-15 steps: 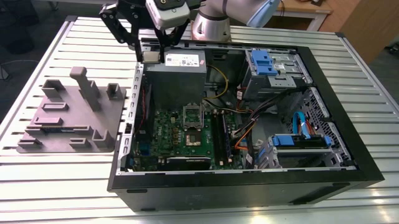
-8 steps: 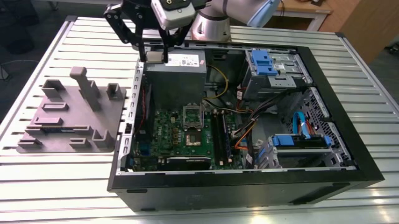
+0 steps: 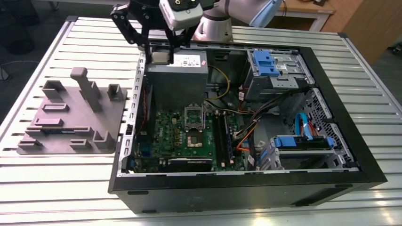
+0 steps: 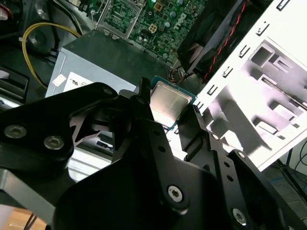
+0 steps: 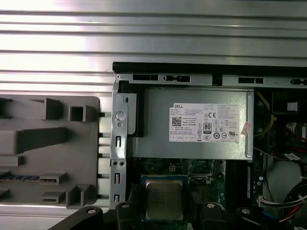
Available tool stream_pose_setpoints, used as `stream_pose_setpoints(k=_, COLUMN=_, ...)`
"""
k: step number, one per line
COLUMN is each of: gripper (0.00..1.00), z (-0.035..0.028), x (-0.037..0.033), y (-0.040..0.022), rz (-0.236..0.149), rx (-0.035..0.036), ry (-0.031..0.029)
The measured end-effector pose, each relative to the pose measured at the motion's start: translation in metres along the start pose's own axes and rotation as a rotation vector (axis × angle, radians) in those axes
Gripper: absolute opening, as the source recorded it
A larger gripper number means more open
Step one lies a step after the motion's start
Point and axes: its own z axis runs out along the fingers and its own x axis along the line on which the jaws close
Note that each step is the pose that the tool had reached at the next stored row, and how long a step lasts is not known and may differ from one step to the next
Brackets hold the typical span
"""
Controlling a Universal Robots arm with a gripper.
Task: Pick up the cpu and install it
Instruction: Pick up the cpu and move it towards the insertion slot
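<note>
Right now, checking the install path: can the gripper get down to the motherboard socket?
Probably yes. The gripper, holding the cpu, hangs over the power supply; the socket lies uncovered, with nothing above it.

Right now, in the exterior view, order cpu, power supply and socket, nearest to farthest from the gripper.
1. cpu: held in the gripper.
2. power supply: right beneath it.
3. socket: on the motherboard, farthest.

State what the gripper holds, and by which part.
The small square silver-topped cpu, pinched at two opposite edges between the black gripper's fingers.
</note>
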Motion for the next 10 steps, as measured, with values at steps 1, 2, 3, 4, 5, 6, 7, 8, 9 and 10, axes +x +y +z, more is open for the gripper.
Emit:
stream_pose_setpoints(k=1, gripper=0.47, z=0.0, x=-0.0009, y=0.0, rz=0.0, rx=0.0, ry=0.0)
stream_pose_setpoints(k=2, gripper=0.47, z=0.0, x=-0.0018, y=0.0, rz=0.0, rx=0.0, ry=0.0)
stream_pose_setpoints(k=3, gripper=0.47, z=0.0, x=-0.0026, y=0.0, rz=0.0, rx=0.0001, ry=0.0)
stream_pose_setpoints(k=4, gripper=0.47, z=-0.0001, x=-0.0035, y=0.0, rz=0.0, rx=0.0001, ry=0.0)
stream_pose_setpoints(k=5, gripper=0.47, z=0.0, x=-0.0043, y=0.0, rz=0.0, rx=0.0, ry=0.0)
stream_pose_setpoints(k=6, gripper=0.47, z=0.0, x=-0.0052, y=-0.0001, rz=0.0, rx=0.0, ry=0.0)
stream_pose_setpoints(k=7, gripper=0.47, z=-0.0001, x=-0.006, y=-0.0001, rz=0.0, rx=0.0, ry=0.0)
stream_pose_setpoints(k=8, gripper=0.47, z=-0.0001, x=-0.0068, y=-0.0001, rz=0.0, rx=0.0001, ry=0.0)
stream_pose_setpoints(k=9, gripper=0.47, z=-0.0001, x=-0.0077, y=-0.0001, rz=0.0, rx=0.0, ry=0.0)
stream_pose_setpoints(k=10, gripper=0.47, z=-0.0001, x=-0.0085, y=-0.0001, rz=0.0, rx=0.0, ry=0.0)
